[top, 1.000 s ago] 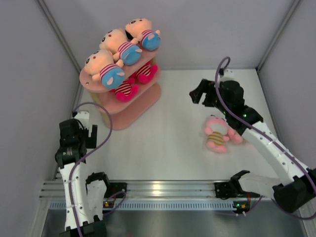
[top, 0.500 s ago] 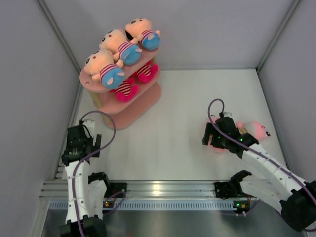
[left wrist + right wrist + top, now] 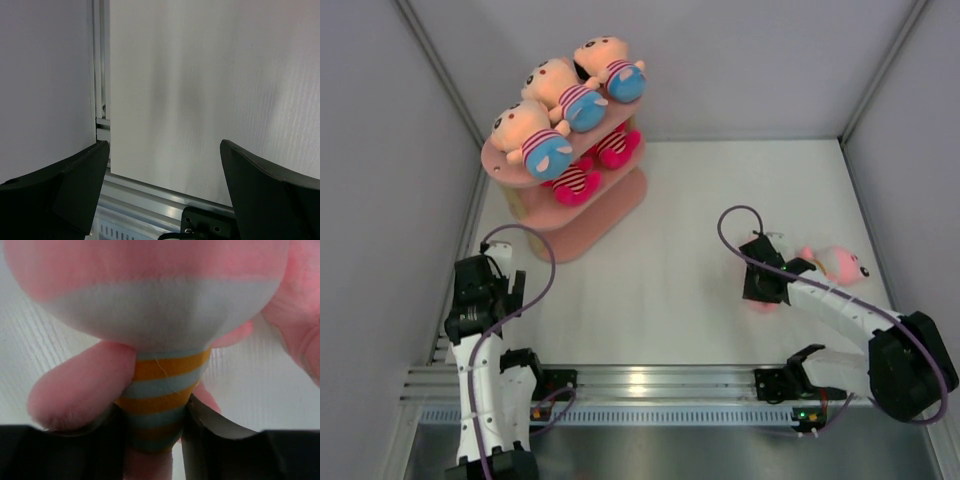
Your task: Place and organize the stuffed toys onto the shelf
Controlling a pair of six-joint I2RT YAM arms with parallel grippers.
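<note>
The pink three-tier shelf (image 3: 605, 218) stands at the back left. Three peach-headed stuffed toys (image 3: 535, 140) with blue bottoms lie on its top board. Two magenta striped toys (image 3: 578, 181) lie on the middle board. My right gripper (image 3: 764, 284) is down on the table, shut on the yellow-striped body of a pink stuffed toy (image 3: 160, 385), which it mostly hides from above. A second pink toy (image 3: 836, 263) lies just to its right. My left gripper (image 3: 478, 298) is open and empty at the near left, its fingers (image 3: 75, 185) wide apart.
White walls close in the table on the left, back and right. An aluminium rail (image 3: 640, 382) runs along the near edge and also shows in the left wrist view (image 3: 150, 200). The right arm's cable (image 3: 730, 225) loops above the gripper.
My right arm came down from the back of the table onto the pink toy and closed round its body. My left arm drew back a little toward the near edge.
</note>
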